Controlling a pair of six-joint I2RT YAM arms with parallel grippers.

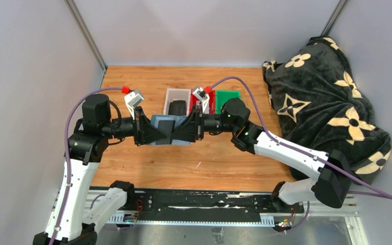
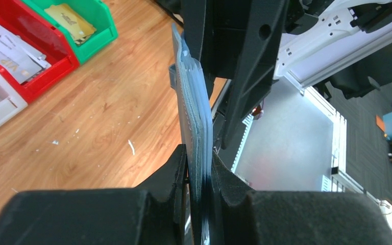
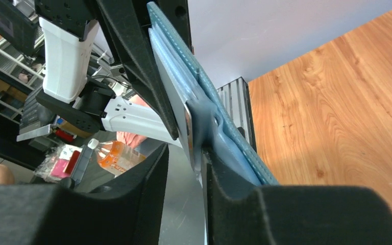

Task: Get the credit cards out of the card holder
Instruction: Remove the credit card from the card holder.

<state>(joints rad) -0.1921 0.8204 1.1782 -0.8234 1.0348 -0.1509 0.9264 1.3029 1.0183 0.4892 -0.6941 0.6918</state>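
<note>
**Card holder held between both arms above the wooden surface**

At the left, the left end effector (image 2: 199,176) is closed narrow on the card holder (image 2: 191,102). Its two black fingers pinch the near edge of the blue stitched layers, and the holder stands on edge between them.

In the top view the holder hangs at the middle of the surface (image 1: 132,168), between the two arms and just in front of the bins. A dark rectangle (image 1: 167,125) shows on its upper face; whether that is a card or a pocket cannot be told.

From the other side, the right end effector (image 3: 185,153) straddles the holder's opposite edge with its jaws partly apart. One finger lies against the blue cover. A gap shows between the other finger and a thin pale card (image 3: 176,99) that lies against the holder's inner layers.

Behind the holder stand three bins in a row:
- a white bin (image 1: 169,94) with something dark in it
- a red bin (image 2: 56,64) holding pale cards
- a green bin (image 2: 102,25) holding a yellow card

At the far right lies a black blanket (image 1: 326,112) with cream flowers.
</note>
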